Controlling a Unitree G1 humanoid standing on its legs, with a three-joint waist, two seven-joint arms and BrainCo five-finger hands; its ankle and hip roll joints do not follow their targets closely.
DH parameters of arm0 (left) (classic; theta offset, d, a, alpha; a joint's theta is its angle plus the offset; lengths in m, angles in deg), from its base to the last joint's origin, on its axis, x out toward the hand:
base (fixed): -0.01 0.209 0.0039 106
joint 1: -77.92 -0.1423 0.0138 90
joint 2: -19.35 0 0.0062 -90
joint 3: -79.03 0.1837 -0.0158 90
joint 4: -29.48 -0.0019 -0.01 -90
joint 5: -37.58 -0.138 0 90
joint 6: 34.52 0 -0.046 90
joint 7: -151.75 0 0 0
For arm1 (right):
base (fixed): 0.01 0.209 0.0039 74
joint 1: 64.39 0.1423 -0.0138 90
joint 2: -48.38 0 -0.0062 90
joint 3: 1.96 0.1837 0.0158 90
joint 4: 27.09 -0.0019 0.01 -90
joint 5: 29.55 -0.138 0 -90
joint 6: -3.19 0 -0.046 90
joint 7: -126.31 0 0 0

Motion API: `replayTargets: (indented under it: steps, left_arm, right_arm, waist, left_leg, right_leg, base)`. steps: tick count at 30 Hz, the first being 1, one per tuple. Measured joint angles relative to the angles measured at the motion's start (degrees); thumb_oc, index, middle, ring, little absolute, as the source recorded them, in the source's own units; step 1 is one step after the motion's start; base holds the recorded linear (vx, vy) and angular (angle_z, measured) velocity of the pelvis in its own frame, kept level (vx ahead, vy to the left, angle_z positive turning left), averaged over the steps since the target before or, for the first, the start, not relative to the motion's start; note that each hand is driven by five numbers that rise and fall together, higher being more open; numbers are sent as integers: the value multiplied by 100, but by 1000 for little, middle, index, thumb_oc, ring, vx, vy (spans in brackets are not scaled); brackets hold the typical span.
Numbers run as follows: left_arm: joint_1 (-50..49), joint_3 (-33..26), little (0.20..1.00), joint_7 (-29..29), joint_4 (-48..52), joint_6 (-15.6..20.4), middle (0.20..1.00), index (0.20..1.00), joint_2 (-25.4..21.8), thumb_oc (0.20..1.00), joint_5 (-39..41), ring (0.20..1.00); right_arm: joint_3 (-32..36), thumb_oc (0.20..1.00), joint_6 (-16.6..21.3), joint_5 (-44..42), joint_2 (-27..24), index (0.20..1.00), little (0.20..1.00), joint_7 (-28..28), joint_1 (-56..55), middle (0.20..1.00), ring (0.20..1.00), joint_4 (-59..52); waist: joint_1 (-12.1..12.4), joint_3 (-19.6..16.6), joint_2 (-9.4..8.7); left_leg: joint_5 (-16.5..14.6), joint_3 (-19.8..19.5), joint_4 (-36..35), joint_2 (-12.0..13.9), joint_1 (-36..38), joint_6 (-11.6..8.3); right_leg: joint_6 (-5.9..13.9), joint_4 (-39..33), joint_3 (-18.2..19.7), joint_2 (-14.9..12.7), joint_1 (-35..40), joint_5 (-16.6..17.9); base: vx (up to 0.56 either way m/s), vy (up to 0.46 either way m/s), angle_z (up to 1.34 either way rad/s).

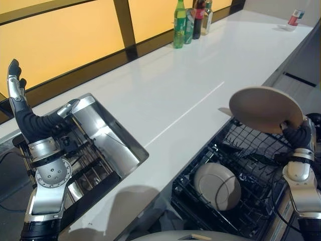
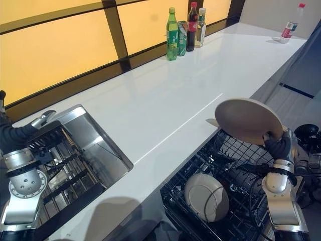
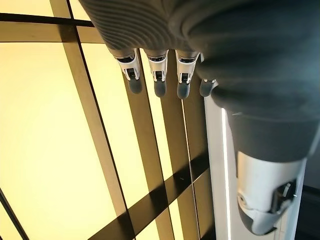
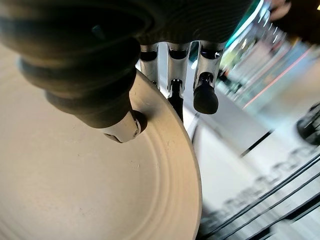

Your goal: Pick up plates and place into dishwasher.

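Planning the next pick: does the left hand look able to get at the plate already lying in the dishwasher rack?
Probably not as things stand. The left hand is raised by the sink, while the plate lies in the rack under the right hand and its held plate.

I count two round beige ceramic plates: one held plate (image 1: 266,108) raised above the rack, and one racked plate (image 1: 217,185) lying in the black wire dishwasher rack (image 1: 251,221), of which I see one. I count two robot hands: one left hand (image 1: 15,83) and one right hand (image 1: 296,131). On the one white countertop (image 1: 170,95) I count three upright bottles at the far end: one green plastic bottle (image 2: 172,34), one dark red-capped bottle (image 2: 191,27) and one clear pale bottle (image 2: 200,28). One green can (image 2: 181,38) stands among them. One small red-and-white container (image 2: 287,30) stands apart. I count one stainless steel sink (image 1: 100,145).
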Motion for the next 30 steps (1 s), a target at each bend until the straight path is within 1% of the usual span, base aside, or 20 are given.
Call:
replayTargets:
  steps: [4,8,12,14,15,19,21,24,27,30]
  left_arm:
    - [-54,1,1000,-27,-1,-38,1000,1000,-56,1000,-1,1000]
    - [-102,3,1000,0,-8,-41,1000,1000,-241,1000,-2,1000]
    - [-102,11,1000,99,-12,-50,1000,1000,-248,1000,-4,1000]
    - [-100,15,1000,144,-12,-78,1000,1000,-252,1000,-6,1000]
    - [-92,15,1000,169,-12,-108,1000,1000,-276,1000,-6,1000]
    - [31,18,1000,230,-17,-149,1000,1000,-414,1000,-6,1000]
    - [35,37,1000,260,-17,-154,1000,1000,-441,1000,-6,1000]
    - [132,242,1000,385,-29,-157,1000,1000,-474,1000,-8,1000]
    - [221,409,1000,496,-87,-156,1000,1000,-519,1000,-9,1000]
    - [358,551,1000,607,-183,-152,1000,1000,-682,1000,-10,1000]
  right_arm:
    - [-22,200,-172,134,3,200,200,-320,-76,200,200,419]
    - [-135,200,-217,136,2,200,200,-735,-73,200,200,820]
    - [-453,200,-302,140,-20,200,200,-1016,-22,200,200,999]
    - [-536,200,-379,277,-62,200,200,-1097,45,200,200,1085]
    - [-611,200,-403,366,-93,200,200,-1158,87,200,200,1157]
    - [-714,200,-531,618,-229,200,200,-1303,382,200,200,1379]
    - [-802,200,-620,765,-356,200,200,-1368,480,200,200,1443]
    - [-1067,200,-682,805,-625,200,200,-1590,649,200,200,1648]
    - [-1141,200,-739,805,-671,200,200,-1833,797,200,200,1720]
    - [-1327,200,-832,803,-775,200,200,-2019,1087,200,200,1866]
  waist:
    - [3,11,13]
    - [11,51,73]
    - [11,246,182]
    - [16,363,240]
    - [17,403,248]
    - [30,765,257]
    - [33,831,259]
    - [56,939,272]
    - [181,1011,309]
    - [200,1213,361]
  left_leg:
    - [0,38,-1,6,-11,1]
    - [-2,61,0,8,-91,6]
    - [11,117,3,5,-251,23]
    - [58,136,5,-9,-357,21]
    - [62,136,6,-12,-415,24]
    - [65,139,7,-7,-438,25]
    - [65,139,9,-7,-480,25]
    - [64,135,39,-10,-530,24]
    - [63,139,91,-16,-676,25]
    - [61,118,157,-42,-809,28]
  right_leg:
    - [1,42,36,1,-47,-1]
    - [6,99,103,0,-190,2]
    - [15,190,155,-6,-413,9]
    - [-11,237,157,-18,-526,56]
    - [-10,239,156,-21,-583,60]
    - [-13,236,141,-19,-599,61]
    - [-13,229,142,-20,-638,61]
    - [-14,232,145,-21,-675,62]
    - [-18,231,162,-25,-808,88]
    - [-10,230,166,-46,-896,112]
  base:
    - [7,-10,-5]
    - [-16,-4,-10]
    - [-43,14,-9]
    - [-27,12,-5]
    - [0,0,0]
    - [0,0,0]
    - [0,0,0]
    - [-11,-5,0]
    - [-47,-4,-2]
    - [-38,13,1]
